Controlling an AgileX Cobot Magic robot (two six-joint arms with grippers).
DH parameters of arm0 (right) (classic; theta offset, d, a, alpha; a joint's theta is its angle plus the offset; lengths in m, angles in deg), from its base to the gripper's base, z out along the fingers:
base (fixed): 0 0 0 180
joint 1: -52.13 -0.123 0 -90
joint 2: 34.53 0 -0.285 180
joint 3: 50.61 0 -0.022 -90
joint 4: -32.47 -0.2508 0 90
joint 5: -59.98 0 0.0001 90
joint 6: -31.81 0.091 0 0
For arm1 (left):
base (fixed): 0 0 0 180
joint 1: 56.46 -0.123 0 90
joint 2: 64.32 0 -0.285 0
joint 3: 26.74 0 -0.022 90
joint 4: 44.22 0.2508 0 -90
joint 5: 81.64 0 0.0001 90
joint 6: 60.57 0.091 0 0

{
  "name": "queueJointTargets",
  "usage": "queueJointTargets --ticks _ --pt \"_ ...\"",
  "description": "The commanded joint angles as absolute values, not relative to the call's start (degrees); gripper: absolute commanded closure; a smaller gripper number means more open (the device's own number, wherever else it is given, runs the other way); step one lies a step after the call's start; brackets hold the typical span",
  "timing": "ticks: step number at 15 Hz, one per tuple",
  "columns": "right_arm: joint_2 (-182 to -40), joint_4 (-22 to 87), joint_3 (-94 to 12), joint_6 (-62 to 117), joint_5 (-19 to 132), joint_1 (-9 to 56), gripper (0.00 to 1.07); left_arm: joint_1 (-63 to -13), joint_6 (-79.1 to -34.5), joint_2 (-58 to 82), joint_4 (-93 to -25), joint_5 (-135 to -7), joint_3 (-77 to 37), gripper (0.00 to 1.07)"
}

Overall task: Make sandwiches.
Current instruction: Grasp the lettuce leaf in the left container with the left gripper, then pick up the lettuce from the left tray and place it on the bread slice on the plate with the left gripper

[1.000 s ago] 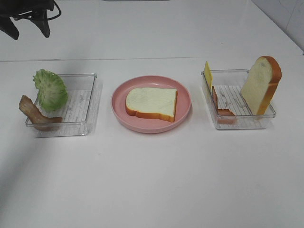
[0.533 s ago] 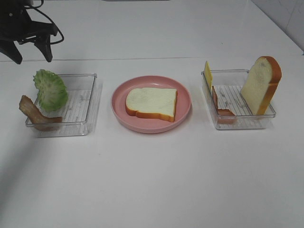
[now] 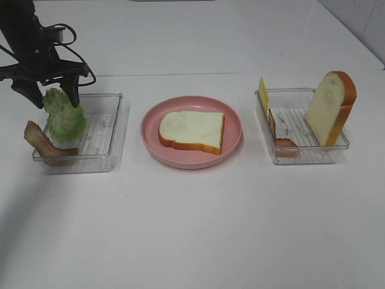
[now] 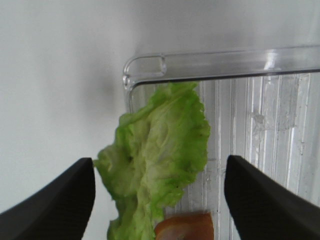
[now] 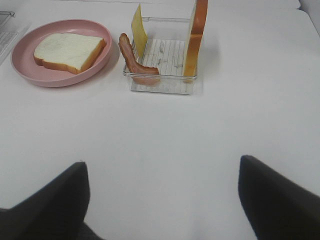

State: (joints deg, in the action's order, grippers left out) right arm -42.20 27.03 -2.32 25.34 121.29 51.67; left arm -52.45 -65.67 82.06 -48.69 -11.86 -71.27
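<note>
One bread slice [image 3: 192,130] lies flat on the round pink plate [image 3: 192,161] in the middle. The ruffled green lettuce [image 3: 65,117] leans on the left clear tray [image 3: 103,135], beside a brown bacon strip [image 3: 42,143]. My left gripper [image 3: 52,96] hangs open right over the lettuce top, a finger on each side. The left wrist view shows the lettuce [image 4: 160,145] between the spread fingers [image 4: 55,195], with bacon [image 4: 185,227] below. The right tray [image 3: 307,155] holds an upright bread slice [image 3: 329,108], yellow cheese [image 3: 263,93] and bacon [image 3: 281,137]. My right gripper [image 5: 162,170] is open over bare table.
The white table stretches in front of the plate and both trays. In the right wrist view the plate [image 5: 22,67] with its bread [image 5: 67,50] and the right tray [image 5: 160,86] lie ahead of the fingers. The right arm is outside the exterior high view.
My left arm has come down from the far left corner and now straddles the top of the lettuce. Food, plate and trays have not moved.
</note>
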Motion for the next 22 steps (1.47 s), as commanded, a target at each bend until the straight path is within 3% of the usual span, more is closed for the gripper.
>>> queueJointTargets --ticks 1,10,14,19,22 --pt "-41.28 26.80 -2.21 25.05 120.77 52.01 0.30 -52.22 -66.07 82.23 -48.58 -8.02 -70.99 0.55" --pt "-41.28 26.80 -2.21 25.05 120.77 52.01 0.30 -52.22 -65.44 82.18 -48.92 -8.02 -70.99 1.07" --pt "-41.28 26.80 -2.21 25.05 120.77 52.01 0.30 -52.22 -64.75 81.15 -49.72 -8.02 -71.05 1.07" --pt "-41.28 26.80 -2.21 25.05 120.77 52.01 0.30 -52.22 -61.31 77.25 -62.44 -10.82 -71.39 1.07" --pt "-41.28 26.80 -2.21 25.05 120.77 52.01 0.30 -52.22 -57.25 76.28 -74.76 -13.80 -71.45 1.07"
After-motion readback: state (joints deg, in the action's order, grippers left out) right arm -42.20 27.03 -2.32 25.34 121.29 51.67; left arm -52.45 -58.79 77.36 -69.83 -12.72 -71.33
